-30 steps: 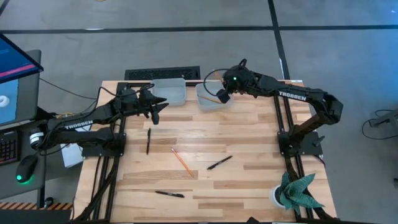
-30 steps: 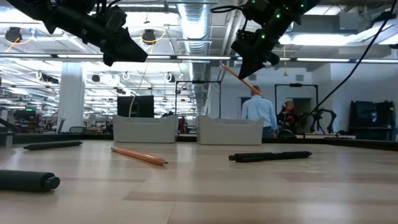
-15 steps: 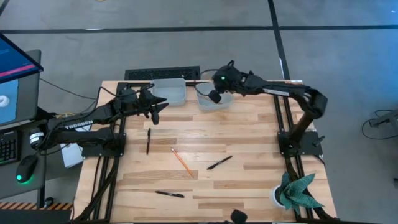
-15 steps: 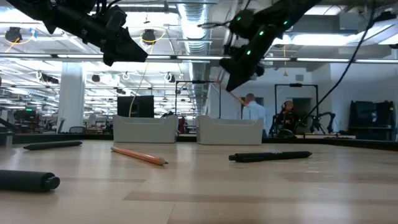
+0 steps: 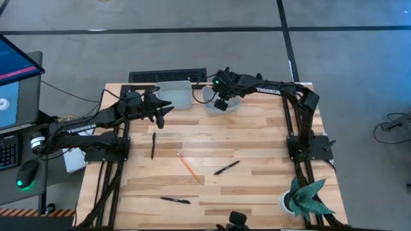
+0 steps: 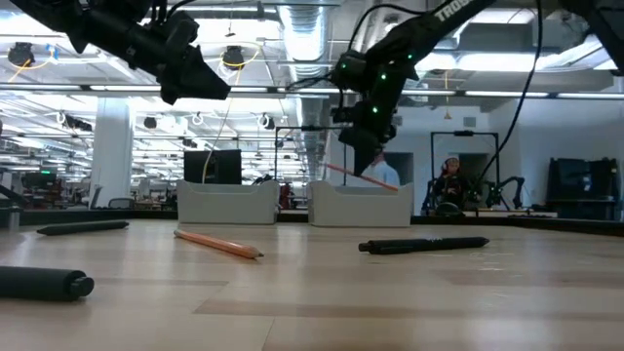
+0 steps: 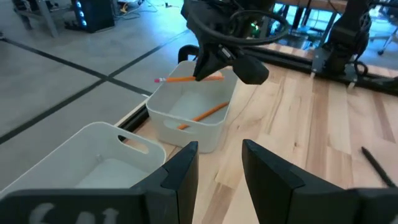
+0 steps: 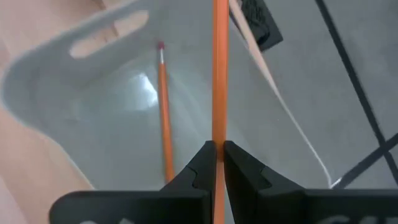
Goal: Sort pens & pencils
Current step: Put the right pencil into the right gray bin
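- The right gripper [image 5: 220, 102], upper centre of the high view, has its dark fingers pinched tight on a thin orange wooden pencil [image 8: 219, 74] and hangs over a white plastic bin with a handle slot [image 7: 186, 115].
- A second orange pencil with a pink eraser [image 8: 163, 106] already lies slanted on that bin's smooth, faintly glossy floor.
- A third orange pencil [image 5: 187, 166] rests on the pale planked wooden table [image 5: 257, 135], centre of the high view, its sharpened tip clear in the low view.
- Three slim black pens lie apart: one left of centre [image 5: 153, 145], one right of centre [image 5: 227, 168], one lower left [image 5: 174, 200].
- The left gripper [image 5: 162, 114], upper left of the high view, waits with its fingers partly apart and empty, near a second white bin [image 5: 174, 94].
- Handling, as I judge it: pencils are light, stiff and faceted, so they hold steady in the pads; pens look smooth and round, likelier to roll or slip.
- Best grasp is probably mid-shaft, across the length, so neither end tips.
- From this low height the drop into the bin seems harmless.
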